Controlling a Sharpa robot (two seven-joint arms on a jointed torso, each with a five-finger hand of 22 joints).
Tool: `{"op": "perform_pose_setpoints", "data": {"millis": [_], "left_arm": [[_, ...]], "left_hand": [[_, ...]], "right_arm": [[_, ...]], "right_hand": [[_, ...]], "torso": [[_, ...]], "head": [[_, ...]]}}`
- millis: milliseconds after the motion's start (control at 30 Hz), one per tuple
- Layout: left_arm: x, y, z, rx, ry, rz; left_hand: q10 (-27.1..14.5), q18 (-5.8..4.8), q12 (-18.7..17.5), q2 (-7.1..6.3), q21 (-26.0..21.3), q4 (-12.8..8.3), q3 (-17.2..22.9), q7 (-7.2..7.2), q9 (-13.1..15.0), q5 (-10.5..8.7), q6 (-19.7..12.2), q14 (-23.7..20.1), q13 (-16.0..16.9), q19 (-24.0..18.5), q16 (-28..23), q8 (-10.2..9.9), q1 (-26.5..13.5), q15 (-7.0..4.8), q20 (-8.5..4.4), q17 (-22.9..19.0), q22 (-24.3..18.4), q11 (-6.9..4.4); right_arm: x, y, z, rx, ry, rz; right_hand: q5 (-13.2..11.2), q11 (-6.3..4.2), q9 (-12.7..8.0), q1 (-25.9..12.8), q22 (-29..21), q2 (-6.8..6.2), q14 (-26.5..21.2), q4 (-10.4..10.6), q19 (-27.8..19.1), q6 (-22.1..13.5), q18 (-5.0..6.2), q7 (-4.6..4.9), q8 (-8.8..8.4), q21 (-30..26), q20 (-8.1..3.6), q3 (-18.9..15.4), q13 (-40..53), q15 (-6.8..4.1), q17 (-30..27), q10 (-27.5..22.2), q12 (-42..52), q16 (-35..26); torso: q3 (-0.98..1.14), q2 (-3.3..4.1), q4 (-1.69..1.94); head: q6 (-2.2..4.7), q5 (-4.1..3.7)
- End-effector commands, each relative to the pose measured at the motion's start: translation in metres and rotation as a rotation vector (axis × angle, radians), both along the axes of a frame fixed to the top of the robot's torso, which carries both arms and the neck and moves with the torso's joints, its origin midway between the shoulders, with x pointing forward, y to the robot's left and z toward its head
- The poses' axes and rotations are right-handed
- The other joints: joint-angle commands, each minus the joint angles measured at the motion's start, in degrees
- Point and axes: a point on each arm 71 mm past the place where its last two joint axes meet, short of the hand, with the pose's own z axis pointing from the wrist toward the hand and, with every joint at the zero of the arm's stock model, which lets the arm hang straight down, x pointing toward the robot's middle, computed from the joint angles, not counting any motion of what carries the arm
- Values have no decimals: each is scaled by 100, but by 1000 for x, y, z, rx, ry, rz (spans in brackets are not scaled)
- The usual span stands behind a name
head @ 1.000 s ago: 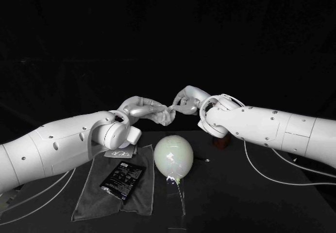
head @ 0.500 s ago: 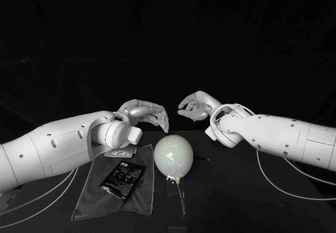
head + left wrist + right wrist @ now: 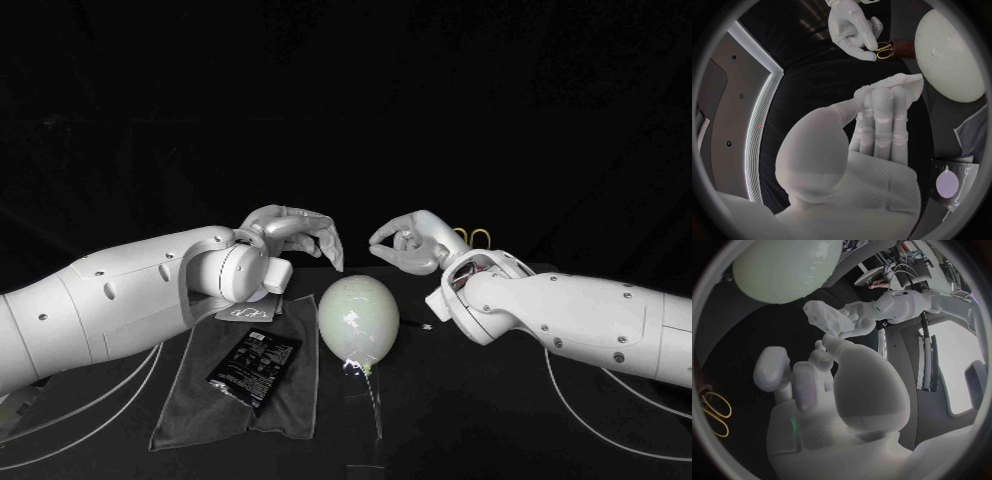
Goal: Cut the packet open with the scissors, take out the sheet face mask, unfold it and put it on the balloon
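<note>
Left hand [image 3: 296,232] grips the sheet mask [image 3: 898,82], centre frame just above the balloon [image 3: 358,318] — right hand [image 3: 407,243] curled in, holding nothing.

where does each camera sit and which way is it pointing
Head view: on the robot's head, looking down at the table; both arms come in, with the left hand and right hand near the balloon.
Left wrist view: behind the left hand, looking along its fingers, which hold the sheet mask, toward the right hand and scissors.
Right wrist view: behind the right hand, facing the left hand.
All three share the balloon.
</note>
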Motion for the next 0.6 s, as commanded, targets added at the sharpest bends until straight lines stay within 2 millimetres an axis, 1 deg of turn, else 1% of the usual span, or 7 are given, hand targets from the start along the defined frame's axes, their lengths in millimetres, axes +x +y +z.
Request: {"op": "perform_pose_setpoints", "data": {"millis": [33, 133, 167, 267, 400, 533, 600], "left_arm": [[0, 0, 1, -10, 10, 28], [0, 0, 1, -10, 10, 30], [0, -1, 1, -10, 11, 30], [0, -1, 1, -10, 11, 32], [-1, -1, 1, -9, 11, 35], [-1, -2, 1, -10, 10, 37], [-1, -2, 1, -10, 9, 37]], "left_hand": [[46, 72, -44, -8, 61, -2, 76, -39, 232, 25, 0, 76, 1, 42, 233, 26, -44, -81, -4, 264, 33, -13], [54, 73, -56, -18, 114, -2, 107, -41, 250, 25, -8, 123, 5, 51, 454, 35, -59, -87, -8, 510, 67, -14], [57, 74, -62, -23, 149, -1, 126, -41, 261, 24, -13, 163, 8, 60, 604, 40, -68, -88, -11, 682, 89, -18], [61, 75, -69, -29, 188, -2, 146, -43, 271, 26, -18, 212, 12, 73, 765, 44, -75, -92, -15, 866, 113, -17], [66, 45, -78, -37, 346, -2, 173, -44, 289, 25, -24, 262, 18, 171, 972, 54, -87, -94, -19, 1102, 317, -19], [73, 5, -88, -47, 548, -3, 207, -46, 311, 26, -32, 329, 27, 295, 1230, 66, -101, -98, -23, 1399, 581, -21], [73, 0, -90, -50, 576, -4, 212, -47, 315, 26, -32, 337, 29, 311, 1267, 68, -102, -99, -24, 1442, 618, -21]], "right_arm": [[-6, 8, -1, 21, -32, 5], [-8, 14, -4, 18, -25, 7], [-9, 17, -5, 16, -23, 7], [-9, 24, -7, 9, -20, 8], [-9, 33, -9, -4, -20, 4], [-8, 43, -10, -12, -26, 2], [-7, 48, -10, -15, -28, 4]], "right_hand": [[10, -1, -45, -44, 897, -13, 203, -19, 132, 68, -140, -8, -39, 299, 4, -39, 496, 4, 540, 256, 545, 205], [1, -4, -81, -93, 969, -28, 300, -9, 236, 106, -181, -17, -58, 550, 0, -82, 861, -2, 745, 447, 937, 356], [2, -8, -93, -107, 988, -32, 332, -7, 272, 121, -194, -19, -64, 633, -3, -95, 984, -3, 813, 515, 1067, 405], [5, -8, -122, -139, 1029, -50, 401, -1, 348, 131, -226, -20, -90, 813, -6, -126, 1249, -5, 968, 665, 1346, 510], [-3, 7, -170, -205, 1079, -78, 491, 27, 442, 120, -265, -4, -146, 1039, -3, -184, 1596, 6, 1179, 865, 1709, 647], [-13, 17, -198, -236, 1102, -105, 534, 40, 483, 124, -282, 5, -177, 1144, 2, -226, 1734, 14, 1285, 938, 1851, 712], [-16, 21, -208, -245, 1104, -114, 538, 44, 487, 115, -284, 10, -191, 1158, 4, -239, 1751, 18, 1296, 945, 1869, 719]], "torso": [[1, 3, 11], [-4, 1, 12], [-6, 0, 10], [-9, 2, 12], [-5, 3, 15], [-7, 4, 14], [-6, 3, 9]], "head": [[-19, -6], [-33, -6], [-34, -6], [-41, -8], [-35, -3], [-42, 4], [-47, 10]]}}
